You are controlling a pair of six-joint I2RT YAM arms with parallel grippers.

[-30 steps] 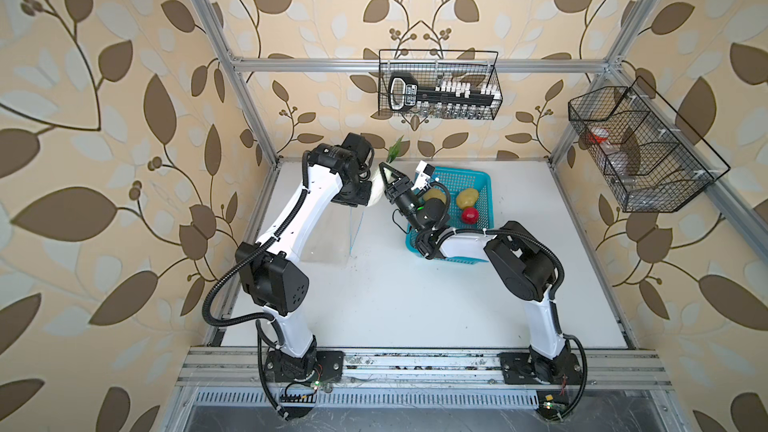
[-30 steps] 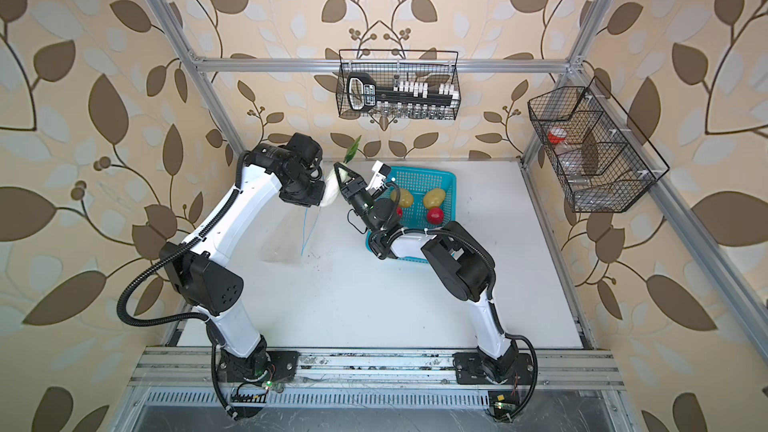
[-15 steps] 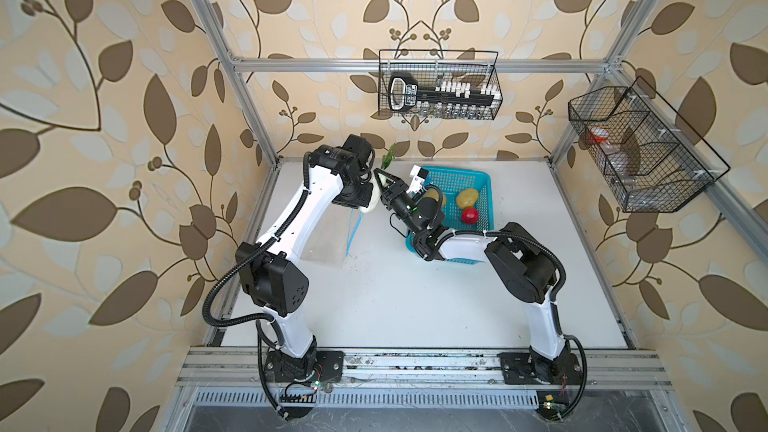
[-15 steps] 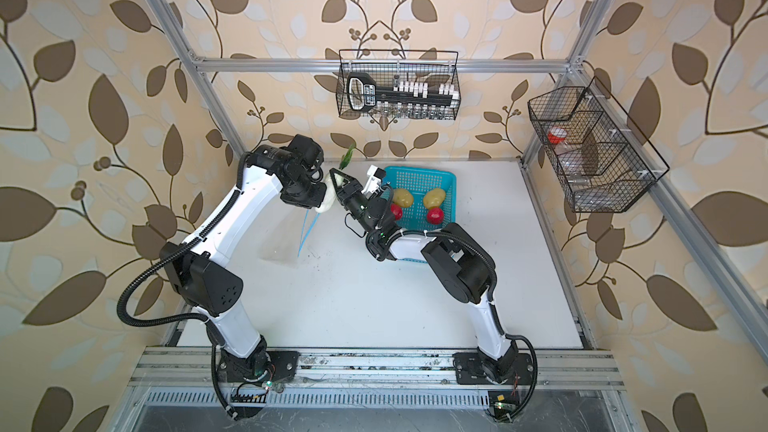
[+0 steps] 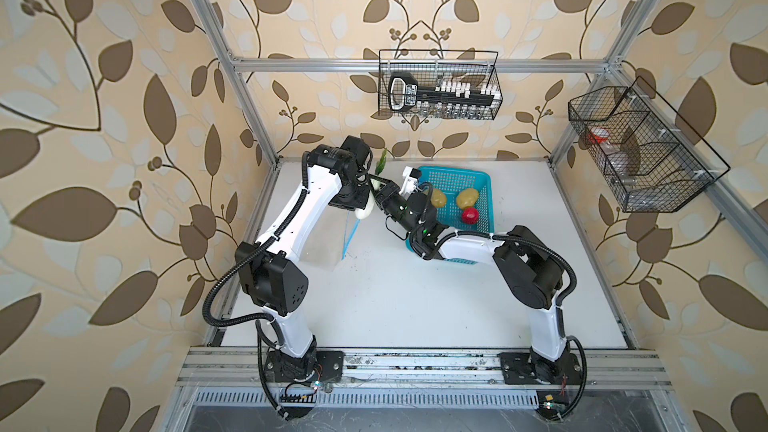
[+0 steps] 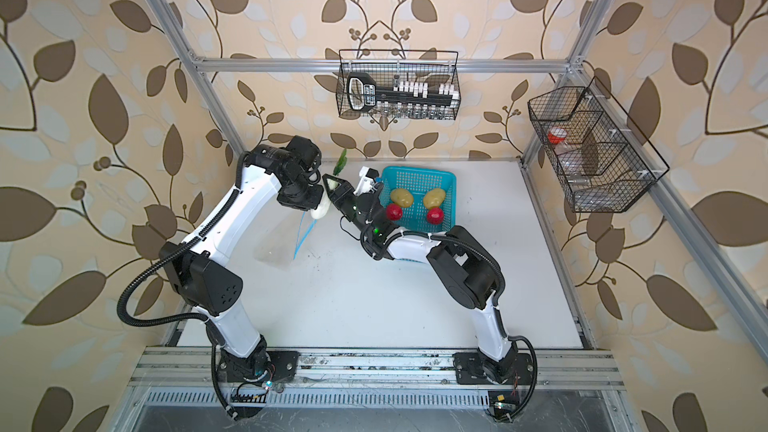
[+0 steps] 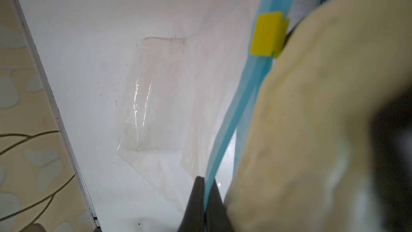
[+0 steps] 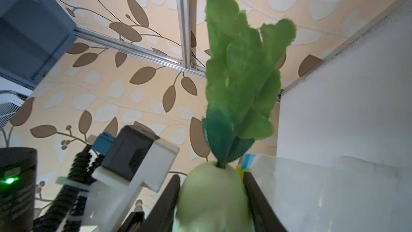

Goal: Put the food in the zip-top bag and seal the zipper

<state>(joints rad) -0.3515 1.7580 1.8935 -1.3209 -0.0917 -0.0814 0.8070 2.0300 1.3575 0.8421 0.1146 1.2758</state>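
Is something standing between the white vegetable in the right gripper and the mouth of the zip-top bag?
No separate object does. The white vegetable, in the right gripper, lies beside the light-blue zipper, near the yellow slider. The left gripper pinches that strip. Whether the mouth is open there cannot be told.

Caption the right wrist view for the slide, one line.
Right gripper shut on a pale toy vegetable with a green leafy top, held beside the blue zipper of the clear zip-top bag.
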